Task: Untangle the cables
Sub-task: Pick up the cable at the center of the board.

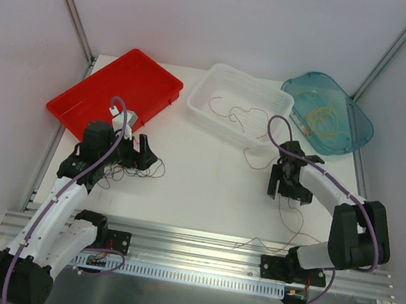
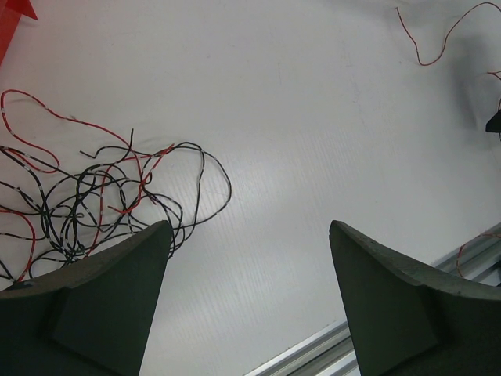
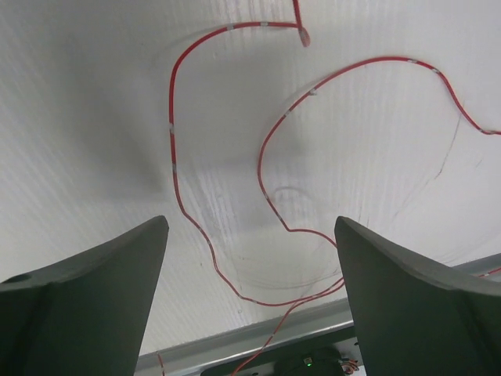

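Observation:
A tangle of thin black and red cables [image 2: 102, 196] lies on the white table by my left gripper [image 2: 249, 227], which is open and empty above it; it also shows in the top view [image 1: 129, 168]. My right gripper [image 3: 252, 223] is open and empty above a long red cable [image 3: 235, 196] that curls across the table and over the front rail; this cable shows in the top view [image 1: 287, 224]. More red cable [image 1: 231, 114] lies in the white tray [image 1: 221, 79]. Yellow-orange cables [image 1: 321, 119] sit in the blue tray [image 1: 362, 125].
A red tray [image 1: 97, 96] stands at the back left, close behind the left arm. An aluminium rail [image 1: 197, 246] runs along the table's front edge. White walls and metal posts enclose the back and sides.

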`<state>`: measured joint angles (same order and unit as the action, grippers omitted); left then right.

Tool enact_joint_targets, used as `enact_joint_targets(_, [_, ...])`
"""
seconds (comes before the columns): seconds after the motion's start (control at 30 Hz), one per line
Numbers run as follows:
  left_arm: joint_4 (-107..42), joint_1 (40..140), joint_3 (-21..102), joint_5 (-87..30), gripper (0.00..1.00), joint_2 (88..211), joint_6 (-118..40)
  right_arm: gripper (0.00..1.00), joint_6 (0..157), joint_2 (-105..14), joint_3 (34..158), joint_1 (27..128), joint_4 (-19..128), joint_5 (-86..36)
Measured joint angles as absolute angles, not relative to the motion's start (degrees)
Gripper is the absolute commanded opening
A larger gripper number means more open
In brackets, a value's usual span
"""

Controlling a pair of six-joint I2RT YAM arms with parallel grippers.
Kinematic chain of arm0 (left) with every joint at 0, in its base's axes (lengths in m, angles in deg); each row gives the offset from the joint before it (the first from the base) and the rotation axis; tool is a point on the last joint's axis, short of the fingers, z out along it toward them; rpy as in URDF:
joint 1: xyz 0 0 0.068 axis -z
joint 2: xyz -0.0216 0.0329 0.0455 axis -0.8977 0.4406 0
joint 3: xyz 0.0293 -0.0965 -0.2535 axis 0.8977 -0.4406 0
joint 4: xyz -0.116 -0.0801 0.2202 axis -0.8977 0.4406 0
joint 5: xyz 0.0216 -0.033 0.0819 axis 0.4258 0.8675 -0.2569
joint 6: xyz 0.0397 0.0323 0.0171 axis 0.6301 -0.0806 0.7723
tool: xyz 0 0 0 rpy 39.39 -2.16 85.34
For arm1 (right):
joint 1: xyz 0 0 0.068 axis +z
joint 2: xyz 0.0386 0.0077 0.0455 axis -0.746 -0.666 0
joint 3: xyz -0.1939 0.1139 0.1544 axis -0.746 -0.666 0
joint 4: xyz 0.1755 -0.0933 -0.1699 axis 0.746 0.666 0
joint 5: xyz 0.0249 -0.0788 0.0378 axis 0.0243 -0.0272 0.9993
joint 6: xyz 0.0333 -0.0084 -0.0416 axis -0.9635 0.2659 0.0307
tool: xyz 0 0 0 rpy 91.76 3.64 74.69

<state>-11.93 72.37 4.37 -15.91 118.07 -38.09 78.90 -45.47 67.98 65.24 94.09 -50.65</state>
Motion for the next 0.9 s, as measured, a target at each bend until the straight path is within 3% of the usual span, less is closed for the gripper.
enact_joint_targets(0.17, [-11.93, 72.37, 4.37, -15.52, 0.83, 118.07, -38.09, 0.95, 79.95, -49.43, 68.03, 63.42, 93.15, -47.28])
enact_joint_targets(0.33, [-11.91, 72.37, 4.24, -14.78, 0.83, 118.07, -38.09, 0.9, 80.01, -50.52, 68.09, 60.97, 92.8, -43.78])
enact_joint_targets(0.43, [-11.91, 72.37, 4.19, -14.67, 0.83, 118.07, -38.09, 0.79, 79.99, -50.54, 67.94, 59.57, 92.69, -41.57])
enact_joint_targets(0.53, [-11.91, 72.37, 4.19, -14.63, 0.83, 118.16, -38.09, 0.62, 79.82, -50.54, 67.26, 58.88, 92.05, -39.24])
enact_joint_targets(0.63, [-11.91, 72.37, 4.19, -14.63, 0.83, 118.44, -38.09, 0.39, 79.84, -50.43, 66.65, 58.85, 90.98, -36.83])
enact_joint_targets(0.7, [-11.91, 72.37, 4.19, -14.63, 0.83, 118.62, -38.09, 0.15, 80.36, -49.8, 66.1, 58.83, 90.87, -36.48])
enact_joint_targets(0.77, [-11.89, 72.37, 4.19, -14.63, 0.83, 118.72, -38.09, 0.01, 80.56, -48.58, 65.01, 58.5, 90.59, -36.39])
enact_joint_targets(0.9, [-11.91, 72.37, 4.19, -14.63, 0.83, 118.77, -38.09, 0.01, 80.39, -45.69, 62.74, 58.77, 89.48, -34.45])
